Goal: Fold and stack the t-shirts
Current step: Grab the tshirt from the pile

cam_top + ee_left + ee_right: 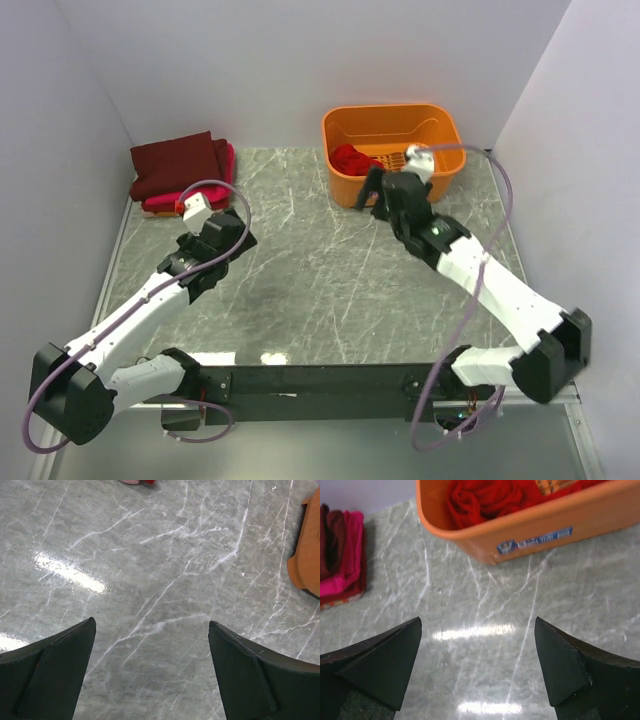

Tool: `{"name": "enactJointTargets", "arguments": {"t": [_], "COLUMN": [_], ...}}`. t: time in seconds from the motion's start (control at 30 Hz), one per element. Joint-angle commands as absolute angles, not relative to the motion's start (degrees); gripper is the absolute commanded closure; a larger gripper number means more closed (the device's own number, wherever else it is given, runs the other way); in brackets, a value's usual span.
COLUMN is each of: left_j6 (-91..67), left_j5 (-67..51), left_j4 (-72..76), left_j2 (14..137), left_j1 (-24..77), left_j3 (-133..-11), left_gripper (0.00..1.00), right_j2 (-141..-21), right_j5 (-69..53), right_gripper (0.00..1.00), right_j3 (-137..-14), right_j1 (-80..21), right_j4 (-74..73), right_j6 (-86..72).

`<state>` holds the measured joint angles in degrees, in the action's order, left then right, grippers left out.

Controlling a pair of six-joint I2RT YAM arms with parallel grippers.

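Observation:
A dark maroon t-shirt [178, 160] lies folded on top of a folded hot pink t-shirt [192, 203] at the back left of the table. Both also show in the right wrist view, the maroon one [331, 535] over the pink one [347, 555]. A bright red t-shirt [352, 158] lies crumpled in the orange basket [440, 125], and shows in the right wrist view [485, 497]. My left gripper [240, 238] is open and empty above bare table [151, 625], right of the stack. My right gripper [367, 195] is open and empty [477, 625], just in front of the basket's near left corner.
The orange basket stands at the back right against the wall; its front wall [530, 525] is close ahead of the right fingers, and its corner [306, 555] shows at the right of the left wrist view. Grey marble table [320, 290] with walls on three sides.

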<state>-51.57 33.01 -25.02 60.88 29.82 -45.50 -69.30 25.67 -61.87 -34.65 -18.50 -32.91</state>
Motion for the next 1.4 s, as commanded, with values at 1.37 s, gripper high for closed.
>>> {"name": "enactJointTargets", "arguments": {"t": [1.37], "left_j6": [-51.33], "left_j5": [26.37], "left_j4": [-28.04], "left_j2": [74.44], "left_j1": [23.47], "left_j3": [-56.78], "left_gripper": [0.01], "right_j2": [-138.34], "right_j5": [2.29], "right_gripper": [0.0], "right_j3": [-134.3], "right_j1": [-14.33], "right_j4": [-38.67], "right_j6": [-18.19]}}
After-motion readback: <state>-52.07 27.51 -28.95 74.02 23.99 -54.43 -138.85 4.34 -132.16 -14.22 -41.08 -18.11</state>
